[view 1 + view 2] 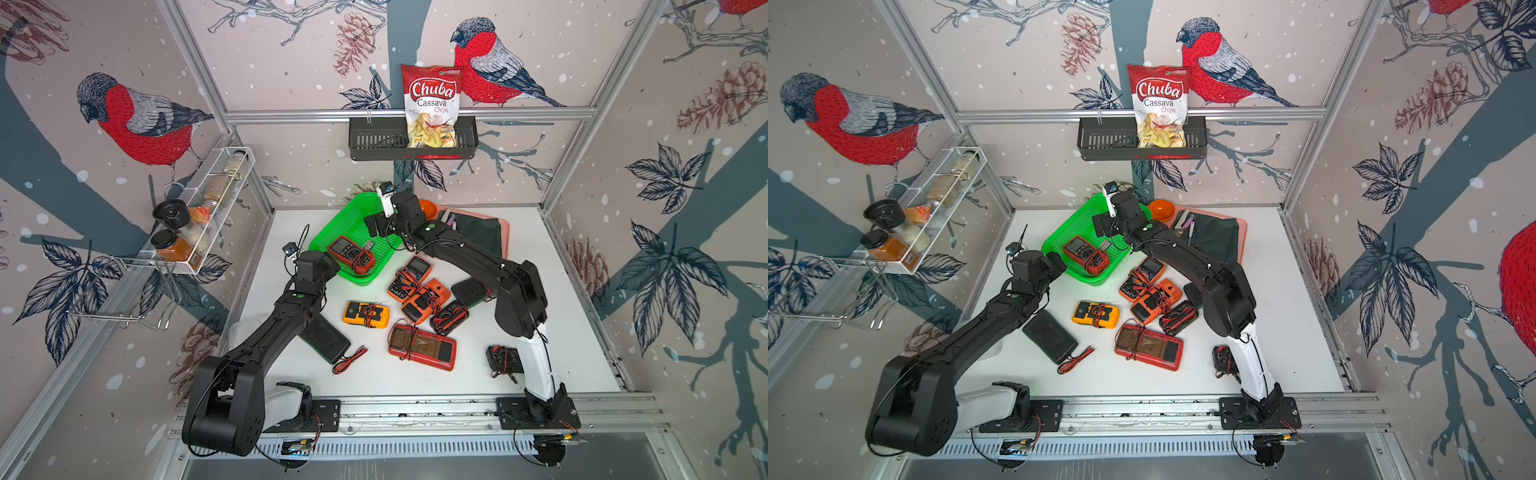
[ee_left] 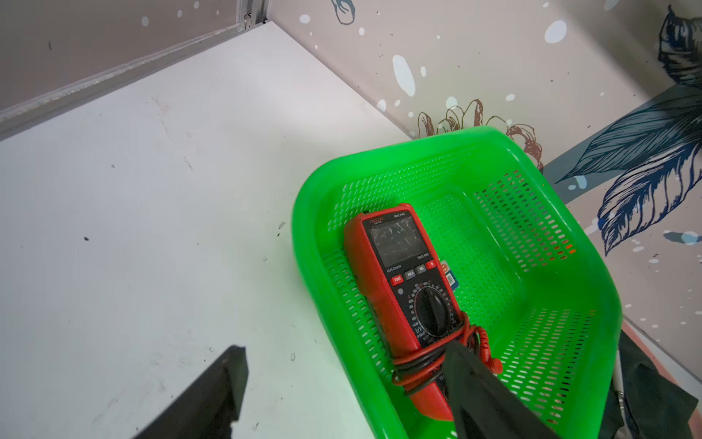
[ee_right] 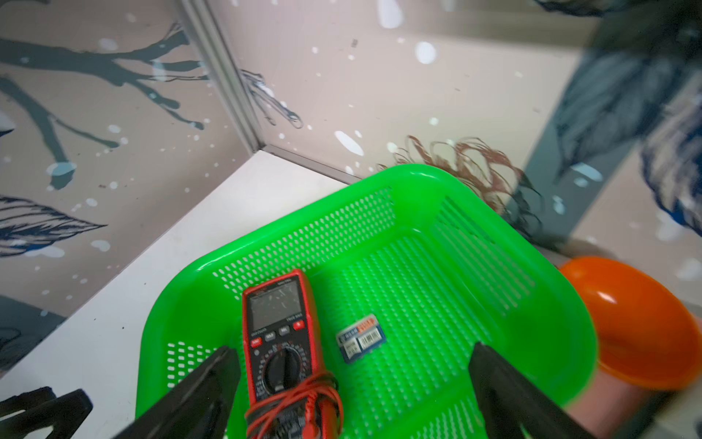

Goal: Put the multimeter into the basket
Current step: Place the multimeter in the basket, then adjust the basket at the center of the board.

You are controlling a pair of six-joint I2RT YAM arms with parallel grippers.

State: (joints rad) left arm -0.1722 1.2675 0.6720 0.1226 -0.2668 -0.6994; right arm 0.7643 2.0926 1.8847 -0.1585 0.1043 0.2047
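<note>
The green mesh basket stands at the back of the white table. A red multimeter with red and black leads wound round it lies flat on the basket floor, beside a small sticker. My right gripper hangs open above the basket, with nothing between its fingers. My left gripper is open too, straddling the basket's near rim: one finger is over the table and the other over the multimeter's lead end. Neither gripper holds it.
Several other multimeters lie loose mid-table: orange, yellow, large red, black. An orange bowl and a pink tray sit right of the basket. A black wall shelf holds a chips bag.
</note>
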